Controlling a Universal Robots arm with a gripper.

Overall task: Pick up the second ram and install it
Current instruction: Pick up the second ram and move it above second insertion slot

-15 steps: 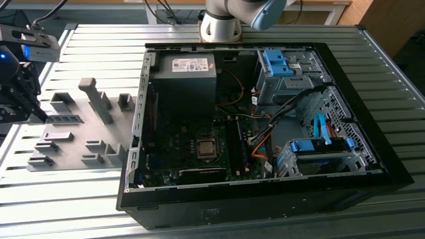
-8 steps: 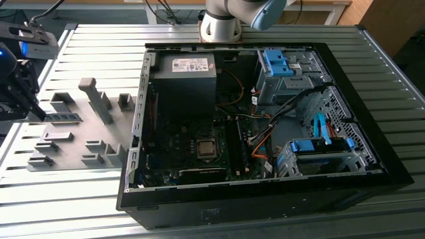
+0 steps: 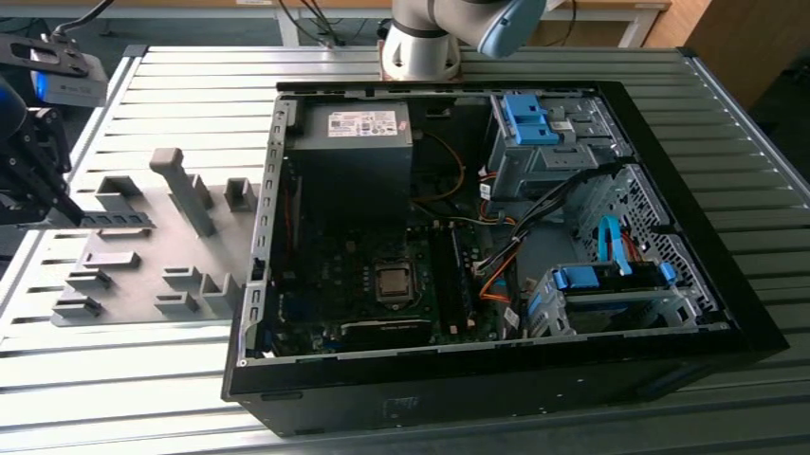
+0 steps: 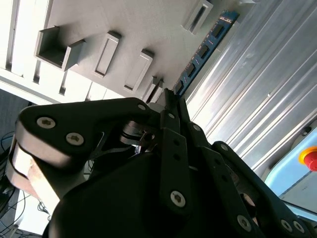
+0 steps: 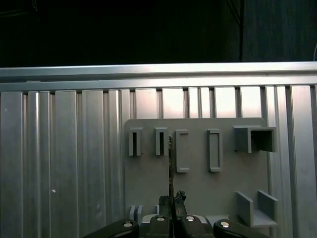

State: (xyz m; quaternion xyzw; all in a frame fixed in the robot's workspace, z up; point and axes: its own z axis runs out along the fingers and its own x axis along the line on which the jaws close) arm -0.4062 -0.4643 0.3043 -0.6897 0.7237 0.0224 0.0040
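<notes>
My gripper (image 3: 70, 216) is at the exterior view's far left, over the grey fixture plate (image 3: 139, 275), and is shut on the second ram (image 3: 117, 221). The board sticks out level from the fingers toward the open computer case (image 3: 506, 237). In the second wrist view the ram (image 4: 204, 48) is a slim blue board with dark chips, running away from the closed fingertips (image 4: 168, 106). In the first wrist view the ram (image 5: 171, 166) appears edge-on as a thin dark line above the gripper (image 5: 172, 199). The dark memory slots (image 3: 450, 275) lie beside the processor socket (image 3: 394, 282).
Upright grey fixture blocks (image 3: 184, 190) stand on the plate under and beside the gripper. The case holds a power supply (image 3: 352, 156), orange and black cables (image 3: 500, 256) and blue drive-bay clips (image 3: 532, 118). The arm's base (image 3: 424, 43) stands behind the case on the slatted metal table (image 3: 127, 379).
</notes>
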